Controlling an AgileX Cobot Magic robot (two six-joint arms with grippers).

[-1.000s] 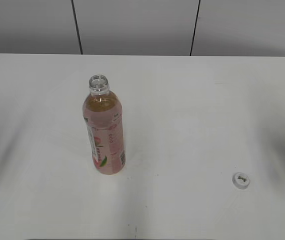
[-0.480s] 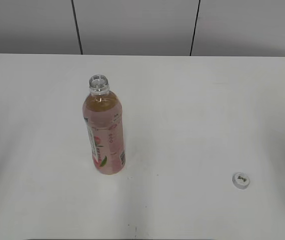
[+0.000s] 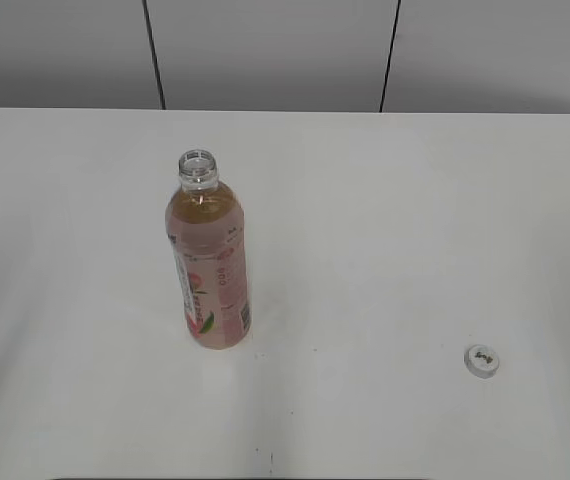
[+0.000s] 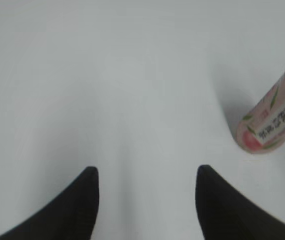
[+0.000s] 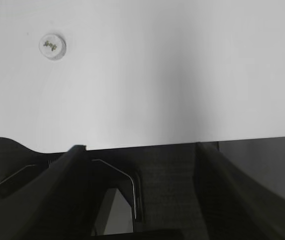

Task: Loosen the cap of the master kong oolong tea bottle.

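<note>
The bottle stands up on the white table with its top open. The cap lies far off to the right. The left gripper and right gripper are both open and hold nothing.

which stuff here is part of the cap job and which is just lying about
Part of the job:
- clear plastic tea bottle with pink label, upright, neck open
- small round white plastic cap, lying on the table apart from it

Just there:
- white table
- grey panelled wall

Cap right of bottle
</note>
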